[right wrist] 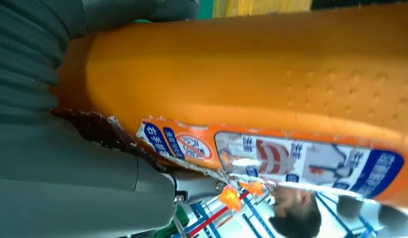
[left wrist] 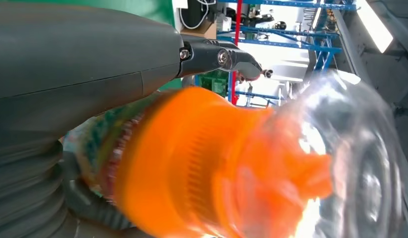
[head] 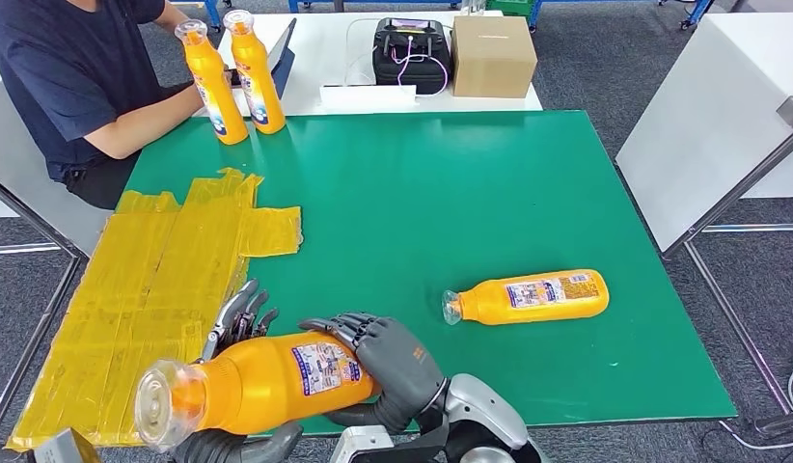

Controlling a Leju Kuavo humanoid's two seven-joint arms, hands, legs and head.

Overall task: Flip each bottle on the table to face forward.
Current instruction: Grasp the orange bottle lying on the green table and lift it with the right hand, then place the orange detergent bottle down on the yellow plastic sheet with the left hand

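Held bottle (head: 258, 381) lower left, grasped by right hand (head: 397, 367); mid-flip. Lying bottle (head: 528, 296) remains; two upright bottles (head: 233, 77) apparently done.

The green tabletop (head: 422, 193) carries a patch of yellow tape strips (head: 151, 289) toward nine o'clock. An orange bottle (head: 528, 296) lies on its side at four o'clock, and two orange bottles (head: 233, 77) stand upright at eleven o'clock.

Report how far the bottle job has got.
Done, apparently: two upright orange plastic bottles by the person. In hand: a third orange bottle, held horizontally by the right hand. Left: the orange bottle lying on the green table.
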